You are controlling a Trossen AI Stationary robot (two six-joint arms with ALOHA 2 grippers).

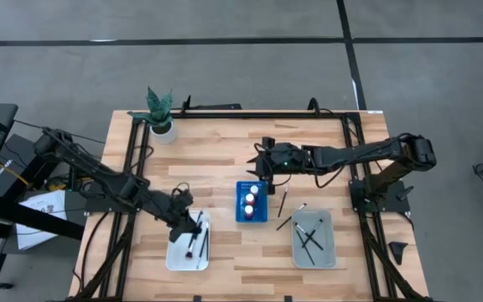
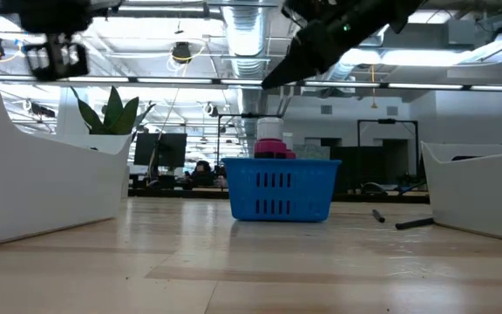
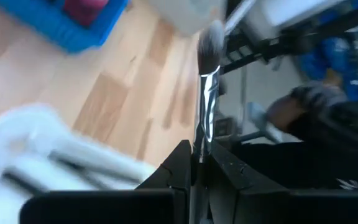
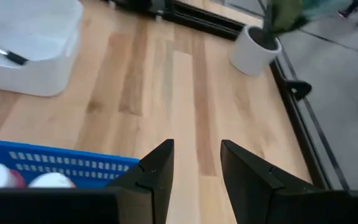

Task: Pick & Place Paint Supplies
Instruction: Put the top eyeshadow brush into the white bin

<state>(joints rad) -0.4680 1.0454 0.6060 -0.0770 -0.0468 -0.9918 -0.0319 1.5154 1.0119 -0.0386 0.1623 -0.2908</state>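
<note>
Left pincer hangs over the white tray by the surface's front edge, left of centre, pinching a brush. The left wrist view shows the ferrule and bristles sticking straight out past the clamped fingers, handle gripped low. Prob held that way so the brush can go down lengthwise into the tray, where two more brushes already lie. That tray looks like the brush drop-off.

Right pincer is up over mid-surface, just behind the blue rack, jaws spread w/ nothing between them. The right wrist view shows bare wood in the gap and the rack's rim just below the fingers. Three white caps of the red bottles show inside the rack, standing upright, so bottles look sorted into it. In the low view the rack sits dead centre w/ a pink-red bottle top poking above the rim.

Still loose: brushes on bare wood between the rack and the grey tray, towards the right side, plus several in the grey tray near the front-right corner. Those lie near the right pincer's side, forward of it, well apart from its fingers. Guess is the grey tray is the source pile.

Small potted plant at the back-left corner, out of the way.
</note>
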